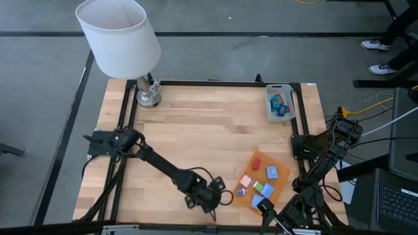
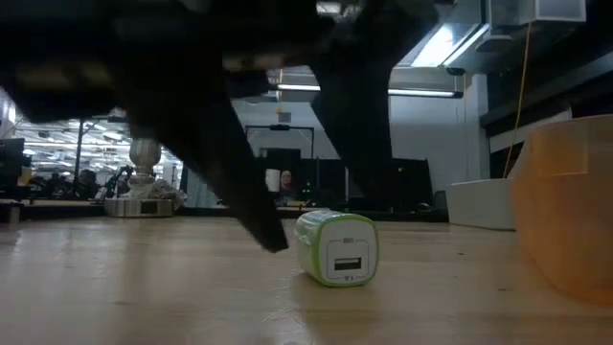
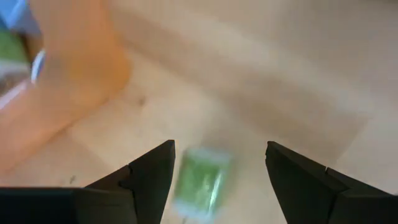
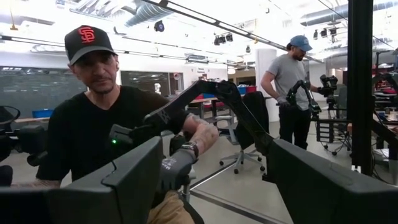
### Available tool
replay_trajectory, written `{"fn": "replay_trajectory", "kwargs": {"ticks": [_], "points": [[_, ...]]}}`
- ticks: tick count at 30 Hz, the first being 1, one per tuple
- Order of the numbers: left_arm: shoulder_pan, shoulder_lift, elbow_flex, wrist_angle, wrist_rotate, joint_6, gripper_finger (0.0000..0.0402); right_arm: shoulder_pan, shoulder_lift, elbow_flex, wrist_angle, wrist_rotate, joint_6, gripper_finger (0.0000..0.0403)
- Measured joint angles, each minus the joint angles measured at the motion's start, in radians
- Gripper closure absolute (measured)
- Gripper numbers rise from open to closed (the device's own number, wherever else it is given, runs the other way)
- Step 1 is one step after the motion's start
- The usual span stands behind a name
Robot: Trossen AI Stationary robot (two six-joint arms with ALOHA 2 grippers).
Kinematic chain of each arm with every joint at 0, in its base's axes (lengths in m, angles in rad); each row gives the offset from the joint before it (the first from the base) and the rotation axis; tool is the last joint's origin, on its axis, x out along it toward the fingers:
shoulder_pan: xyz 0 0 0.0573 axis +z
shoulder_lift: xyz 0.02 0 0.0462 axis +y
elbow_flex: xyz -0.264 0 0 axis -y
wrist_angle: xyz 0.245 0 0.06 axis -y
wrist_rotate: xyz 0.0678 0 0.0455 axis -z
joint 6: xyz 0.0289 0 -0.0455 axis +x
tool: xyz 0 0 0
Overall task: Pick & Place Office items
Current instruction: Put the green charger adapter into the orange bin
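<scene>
I have the left gripper [image 3: 217, 171] low over the table [image 1: 196, 130], jaws wide, with a little green charger [image 3: 199, 180] between them, just beside the orange sheet [image 1: 281, 186]. I am on the grab step. Next, I think, I must close gently. My right gripper [image 4: 214, 180] waits, jaws wide.

From above, the worktop [image 1: 196, 143] is evenly and softly lit, with only faint shadows beside the arms, and the white lampshade [image 1: 119, 36] is the brightest patch. At table height the arms overhead are dark, smeared silhouettes against bright ceiling strip lights [image 2: 450, 43], while the small green and white charger [image 2: 337, 248] is fairly sharp and the orange mass [image 2: 565, 206] at the edge is soft. The left wrist picture is heavily blurred, the green piece [image 3: 200, 180] a smudge, while the right wrist picture is crisp, with glare from the ceiling lamps [image 4: 205, 12].
</scene>
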Motion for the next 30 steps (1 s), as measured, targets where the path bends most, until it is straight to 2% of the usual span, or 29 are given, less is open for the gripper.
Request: {"fn": "replay_trajectory", "kwargs": {"ticks": [6,11,20,30], "points": [[0.046,0.0,0.001,-0.059,-0.032,0.074,0.0158,0.0,0.0,0.0,0.0,0.0,-0.006,0.0112],[0.069,0.0,0.001,-0.064,-0.014,0.103,0.0159,0.0,0.0,0.0,0.0,0.0,-0.006,0.0112],[0.067,0.009,-0.002,-0.071,0.084,0.085,0.0172,0.0,0.0,0.0,0.0,0.002,-0.007,0.0112],[0.06,0.047,0.001,-0.062,0.091,0.03,0.0212,0.0,0.0,0.0,0.0,0.003,-0.007,0.0112]]}}
